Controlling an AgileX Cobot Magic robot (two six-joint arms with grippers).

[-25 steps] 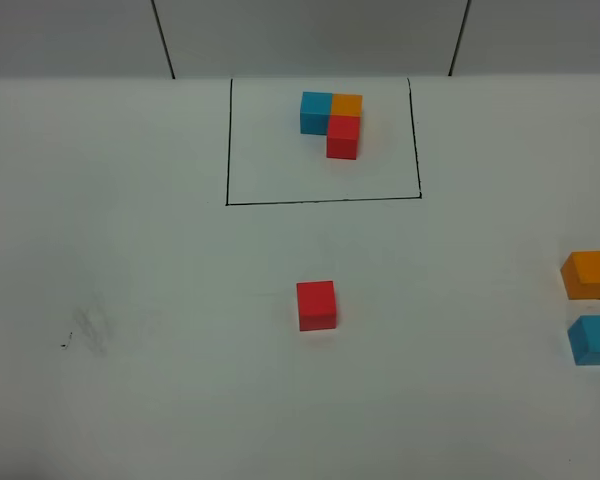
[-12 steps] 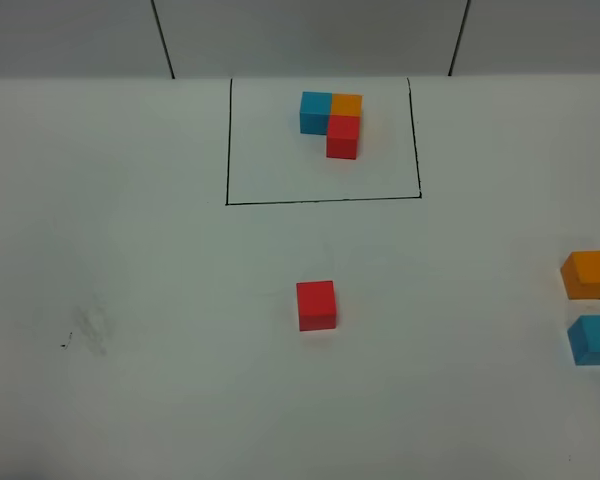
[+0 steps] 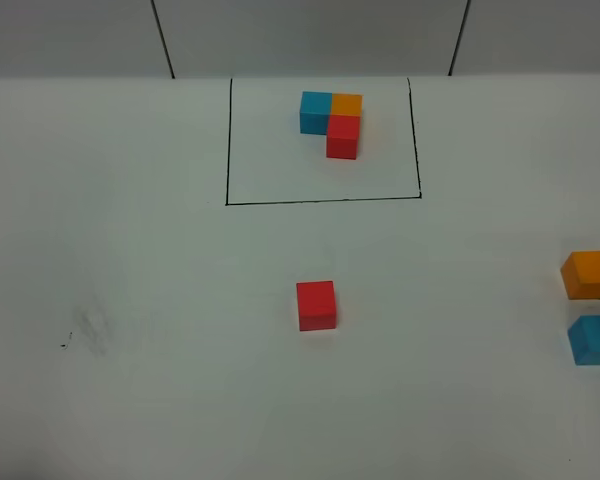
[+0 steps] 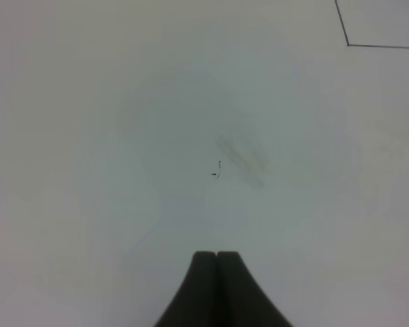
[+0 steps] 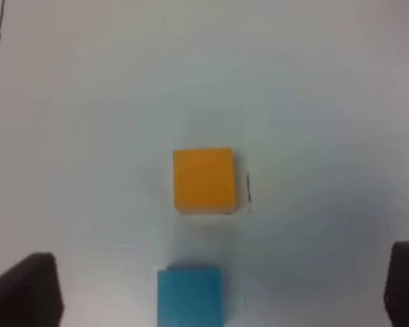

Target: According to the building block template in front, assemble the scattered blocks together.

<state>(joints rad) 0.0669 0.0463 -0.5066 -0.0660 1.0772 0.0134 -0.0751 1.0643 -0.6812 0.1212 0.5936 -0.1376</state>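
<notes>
With left tool (image 4: 217, 257) together over counter (image 4: 109, 102); with right tool (image 5: 218, 272) wide apart above orange cube (image 5: 203, 179), blue cube (image 5: 189, 296).

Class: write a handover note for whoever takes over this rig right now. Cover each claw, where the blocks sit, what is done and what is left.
Left claw: shut, empty, over bare table.
Right claw: open, empty, above the orange cube and blue cube, which sit apart at the far right of the high view.
Red cube: alone mid-table, in front of the framed template.
Done: nothing joined yet.
Left: gather the three loose cubes into the template's L, blue beside orange, red against orange.
</notes>
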